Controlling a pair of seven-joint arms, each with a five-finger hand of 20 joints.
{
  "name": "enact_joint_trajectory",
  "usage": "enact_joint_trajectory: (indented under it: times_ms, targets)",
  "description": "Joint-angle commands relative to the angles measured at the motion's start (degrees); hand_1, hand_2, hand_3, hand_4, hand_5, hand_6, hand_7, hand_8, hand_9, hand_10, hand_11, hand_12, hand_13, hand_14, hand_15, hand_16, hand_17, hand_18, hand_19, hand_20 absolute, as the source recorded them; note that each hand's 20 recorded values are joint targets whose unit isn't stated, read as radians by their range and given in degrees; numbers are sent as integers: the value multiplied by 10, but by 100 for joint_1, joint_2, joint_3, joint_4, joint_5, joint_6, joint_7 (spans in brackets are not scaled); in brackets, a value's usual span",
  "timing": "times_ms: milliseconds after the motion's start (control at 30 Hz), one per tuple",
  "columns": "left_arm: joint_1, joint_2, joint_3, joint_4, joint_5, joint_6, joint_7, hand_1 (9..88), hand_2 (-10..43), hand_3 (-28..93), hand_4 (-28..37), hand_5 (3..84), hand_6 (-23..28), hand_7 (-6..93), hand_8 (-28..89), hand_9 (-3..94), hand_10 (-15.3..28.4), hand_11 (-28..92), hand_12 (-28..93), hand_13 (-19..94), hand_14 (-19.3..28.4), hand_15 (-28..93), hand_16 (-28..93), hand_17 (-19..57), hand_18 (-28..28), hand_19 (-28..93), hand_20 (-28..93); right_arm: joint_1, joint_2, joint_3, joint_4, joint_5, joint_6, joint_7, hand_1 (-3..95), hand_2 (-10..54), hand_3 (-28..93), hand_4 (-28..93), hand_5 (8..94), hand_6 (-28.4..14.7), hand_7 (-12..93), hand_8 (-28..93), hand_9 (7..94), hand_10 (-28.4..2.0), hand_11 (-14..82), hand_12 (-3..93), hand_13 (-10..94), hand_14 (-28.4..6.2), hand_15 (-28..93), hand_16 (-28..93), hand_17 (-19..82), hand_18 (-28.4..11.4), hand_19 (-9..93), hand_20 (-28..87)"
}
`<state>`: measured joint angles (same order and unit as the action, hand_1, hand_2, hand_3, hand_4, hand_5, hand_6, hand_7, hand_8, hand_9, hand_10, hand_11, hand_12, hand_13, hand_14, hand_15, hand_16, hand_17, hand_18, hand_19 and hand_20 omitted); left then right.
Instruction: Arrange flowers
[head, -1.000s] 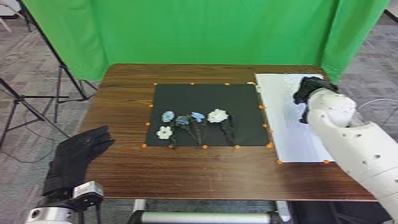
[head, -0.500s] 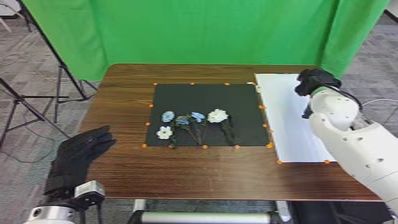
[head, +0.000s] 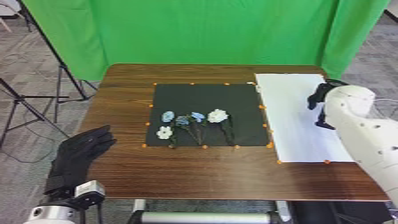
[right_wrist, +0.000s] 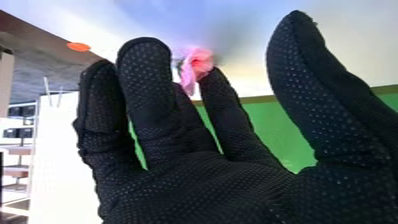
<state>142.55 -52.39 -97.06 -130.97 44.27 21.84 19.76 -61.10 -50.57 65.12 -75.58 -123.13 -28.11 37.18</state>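
- The right robot hand (head: 317, 97) is over the white sheet (head: 298, 142), toward its right side; its fingers are extended and spread, the thumb well apart from them.
- In the right wrist view, a pink flower (right_wrist: 197, 61) shows by the fingertips of the right robot hand (right_wrist: 200, 192), with soft, thin, ruffled petals, partly hidden by a finger. Whether they touch, I cannot tell.
- The left robot hand (head: 80, 150) is by the surface's left edge, palm and fingers loosely straight, holding nothing.
- On the half of the black mat (head: 209, 95) nearer the robot lie more flowers: a pale blue one (head: 168, 116) at the left, a darker blue one (head: 182, 120) beside it, and a light blue one (head: 197, 116) next along.
- A large, full white flower (head: 218, 116) lies to the right of the blues; a smaller white flower (head: 164, 132), open with a dark centre, lies nearer the robot at the left.
- Thin dark stems run toward the robot.
- The sheet lies just right of the mat; orange dots mark the edges of both.
- The surface (head: 178, 175) is brown wood.
- Beyond it hangs a green curtain (head: 213, 30); grey carpet (head: 27, 65) spreads around, with a black stand (head: 62, 80) at the left.
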Motion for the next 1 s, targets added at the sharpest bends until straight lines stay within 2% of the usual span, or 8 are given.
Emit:
enact_joint_trajectory:
  times_ms: [33,233,367,567,633,767,833,1000]
  targets:
    - [0,-109,15,19,40,-151,-93,291,57,833,-104,495,150,153,-90,407,220,362,96,283,281,589,-117,-93,215,566,146,-177,-61,-97,-28,-139,382,161,329,-78,893,-281,417,-92,102,-101,412,-137,71,135,582,-107,787,128,330,-217,925,156]
    - [19,-121,-6,11,49,-142,-97,292,56,833,-103,495,150,154,-89,407,221,361,96,284,281,589,-117,-93,215,567,147,-365,-43,-88,-146,-197,583,252,399,-94,877,-282,487,-109,106,-102,536,-174,143,139,619,-83,757,195,372,-197,932,168]
    - [-11,-150,1,16,82,-173,-144,291,57,833,-102,496,150,153,-90,407,220,360,97,283,281,590,-117,-93,215,566,146,-416,-34,-148,-178,-315,740,300,431,-95,860,-282,499,-110,110,-101,573,-177,164,141,629,-72,745,211,384,-194,932,176]
    - [-22,-171,9,21,86,-171,-171,291,56,834,-101,495,150,154,-89,407,219,361,98,283,280,589,-117,-93,215,567,146,-517,-24,-311,-209,-584,1200,294,471,-95,829,-283,595,-68,157,-115,707,-139,208,160,713,-52,708,229,429,-187,932,214]
    - [-10,-109,21,24,43,-134,-137,291,57,833,-101,495,150,154,-90,407,219,362,98,283,280,589,-117,-93,215,567,146,-553,-39,-339,-226,-681,1282,296,484,-95,806,-283,624,-52,174,-121,747,-121,183,198,731,-49,704,221,440,-185,932,228]
    - [-35,-143,29,29,69,-164,-179,292,57,832,-102,495,150,154,-90,408,219,361,97,283,281,589,-117,-93,215,567,146,-573,-56,-369,-256,-689,1313,333,509,-95,750,-283,686,-26,216,-23,830,-88,121,276,772,-43,699,199,464,-186,932,259]
    - [-25,-157,27,27,67,-158,-188,291,57,833,-101,495,150,154,-90,407,219,362,97,283,281,589,-117,-93,215,567,146,-567,-63,-352,-305,-569,1192,435,491,-95,757,-283,689,-23,215,-21,819,-91,134,272,769,-44,700,204,463,-186,932,264]
    - [-17,-175,-6,16,94,-162,-229,292,57,833,-101,495,150,154,-90,407,220,362,97,283,281,589,-117,-92,214,567,146,-613,-66,-230,-460,-395,789,400,409,-95,840,-283,528,-79,150,-113,584,-178,183,151,649,-82,747,203,400,-195,931,231]
